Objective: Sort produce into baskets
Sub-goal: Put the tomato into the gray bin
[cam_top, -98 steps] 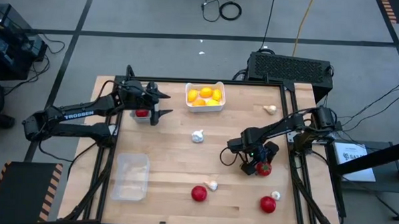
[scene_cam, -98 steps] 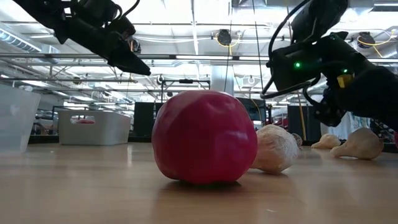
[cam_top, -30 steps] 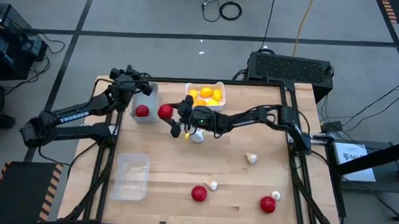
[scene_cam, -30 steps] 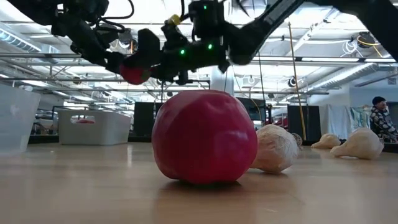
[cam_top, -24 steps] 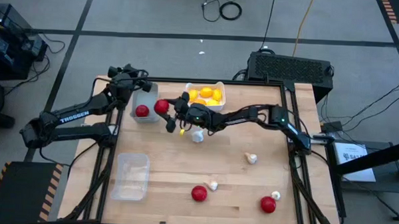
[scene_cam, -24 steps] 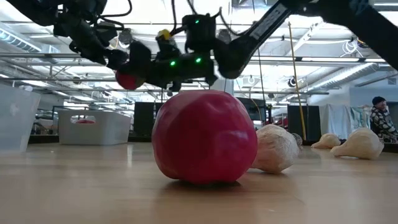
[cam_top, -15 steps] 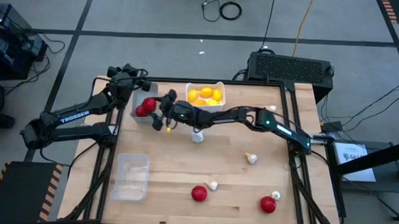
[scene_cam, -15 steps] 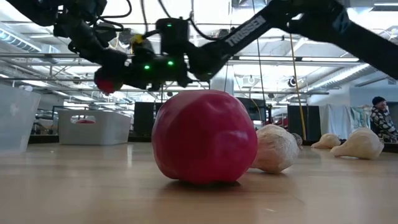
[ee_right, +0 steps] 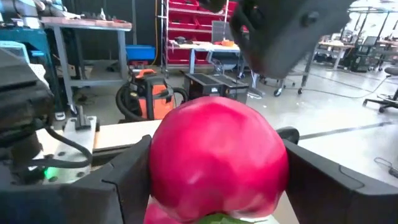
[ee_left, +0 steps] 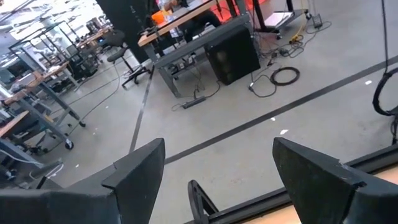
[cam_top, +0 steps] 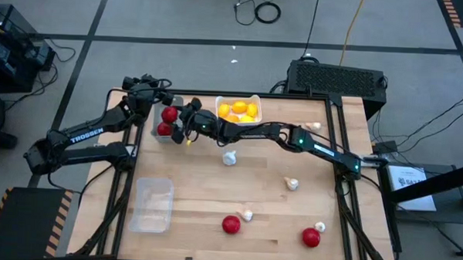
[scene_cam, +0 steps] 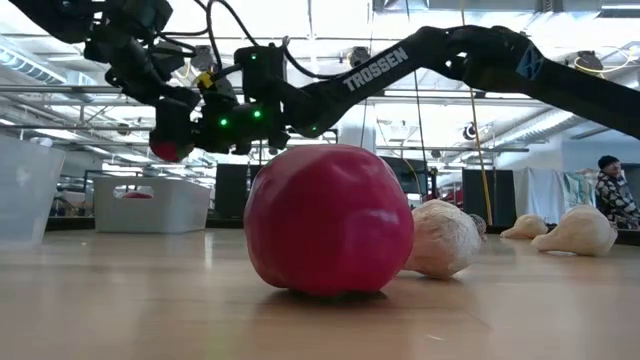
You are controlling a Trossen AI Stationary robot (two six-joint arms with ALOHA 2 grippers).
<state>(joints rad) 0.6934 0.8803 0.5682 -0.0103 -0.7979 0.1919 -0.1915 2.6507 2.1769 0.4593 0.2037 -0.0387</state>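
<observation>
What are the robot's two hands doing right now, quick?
Left end effector: open, holding nothing, at the table's far left corner.
Right end effector: shut on a small round red tomato, above the grey rectangular tray.

- Up past the fingers, we've got the wooden table (cam_top: 214, 191) stretching out, its black frame rail (cam_top: 240, 95) running along the far edge.
- Beyond that rail, we see a black perforated box (cam_top: 337, 76) sitting on the grey floor (cam_top: 180, 59).
- Farther out still, a coiled black cable (cam_top: 266, 11) lies on the floor.
- Ahead of the left fingers, we catch a dark cabinet (ee_left: 231, 53) under a workbench, and a loop of cable (ee_left: 285, 76) beside it.
- Behind the right fingers, we spot an orange and black shop vacuum (ee_right: 144, 96) and red shelving (ee_right: 193, 31).
- Far across the room, a person (scene_cam: 610, 190) sits.
</observation>
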